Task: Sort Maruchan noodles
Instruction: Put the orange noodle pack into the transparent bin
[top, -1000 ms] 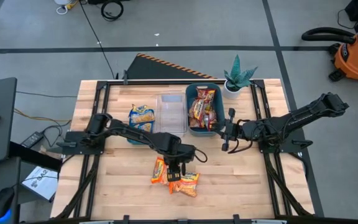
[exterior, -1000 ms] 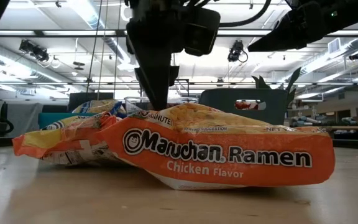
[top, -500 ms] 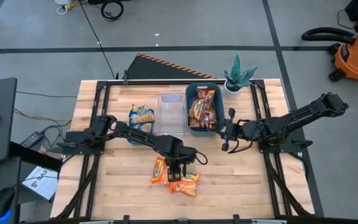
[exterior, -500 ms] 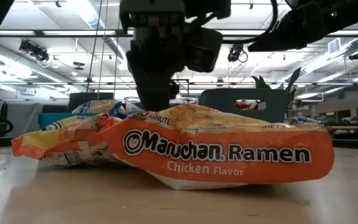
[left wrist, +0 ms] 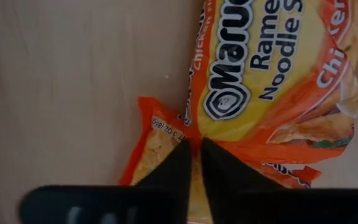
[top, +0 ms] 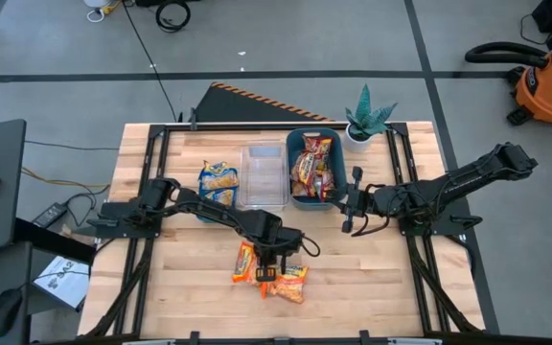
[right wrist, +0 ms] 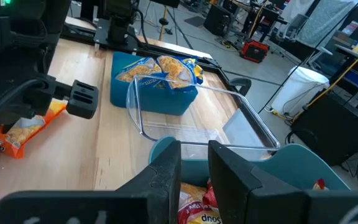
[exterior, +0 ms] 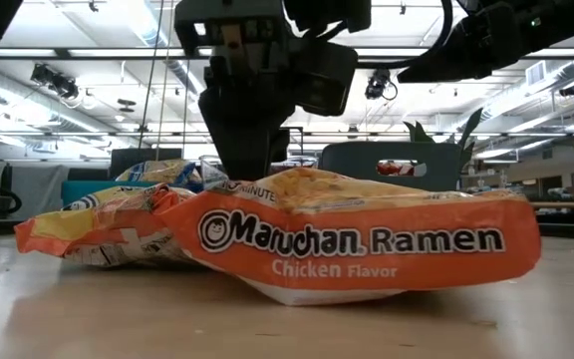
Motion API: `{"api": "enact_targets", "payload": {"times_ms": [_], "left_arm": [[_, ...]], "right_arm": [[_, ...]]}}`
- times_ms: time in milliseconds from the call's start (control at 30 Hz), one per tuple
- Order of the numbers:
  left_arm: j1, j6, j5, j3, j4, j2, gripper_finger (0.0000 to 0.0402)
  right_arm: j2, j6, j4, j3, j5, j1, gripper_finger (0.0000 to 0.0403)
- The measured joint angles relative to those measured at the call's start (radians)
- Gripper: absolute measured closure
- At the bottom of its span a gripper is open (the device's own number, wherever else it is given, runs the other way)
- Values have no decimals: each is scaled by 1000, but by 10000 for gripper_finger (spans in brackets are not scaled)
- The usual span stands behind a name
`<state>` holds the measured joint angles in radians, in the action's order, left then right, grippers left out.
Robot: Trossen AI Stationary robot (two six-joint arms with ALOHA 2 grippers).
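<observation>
A: Gripping an orange packet (left wrist: 157,152), the left gripper (top: 265,273) pinches its edge between nearly closed fingers (left wrist: 173,168).

B: Second orange packet (top: 292,282)?

A: Just beside that gripper, on the table (top: 372,278). The right gripper (top: 353,203), fingers narrowly parted and empty, hovers beside the teal bin (top: 291,200).

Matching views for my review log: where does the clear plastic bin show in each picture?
High view: clear plastic bin at table's far middle.
Low view: partly visible behind the orange packets.
Left wrist view: not in it.
Right wrist view: centre.
Shared landmark: teal plastic bin with dark red packets, touching it.
</observation>
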<state>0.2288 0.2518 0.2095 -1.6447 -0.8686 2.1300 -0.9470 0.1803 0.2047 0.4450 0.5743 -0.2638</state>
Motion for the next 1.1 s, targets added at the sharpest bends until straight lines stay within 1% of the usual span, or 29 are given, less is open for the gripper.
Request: {"api": "enact_targets", "payload": {"times_ms": [67,200,300,367,467,567,833,1100], "left_arm": [[0,-23,-7,0,-1,0,390],[-3,-54,-10,-13,-30,-8,393],[-18,-67,-14,-61,-83,-31,395],[-29,-73,-35,-105,-122,-43,397],[-39,-102,-93,-183,-220,-52,398],[-53,-109,-127,-270,-322,-58,398],[-101,-140,-152,-500,-531,-58,400],[-168,-185,-230,-684,-646,-58,400]], "right_arm": [[0,0,0,0,0,0,316],[0,0,0,0,0,0,316],[0,1,0,0,0,0,316],[0,-1,-1,0,0,0,316],[0,0,-4,0,0,0,316],[0,1,-6,0,0,0,316],[0,-1,-16,0,2,6,316],[0,-2,-16,0,1,6,316]]}}
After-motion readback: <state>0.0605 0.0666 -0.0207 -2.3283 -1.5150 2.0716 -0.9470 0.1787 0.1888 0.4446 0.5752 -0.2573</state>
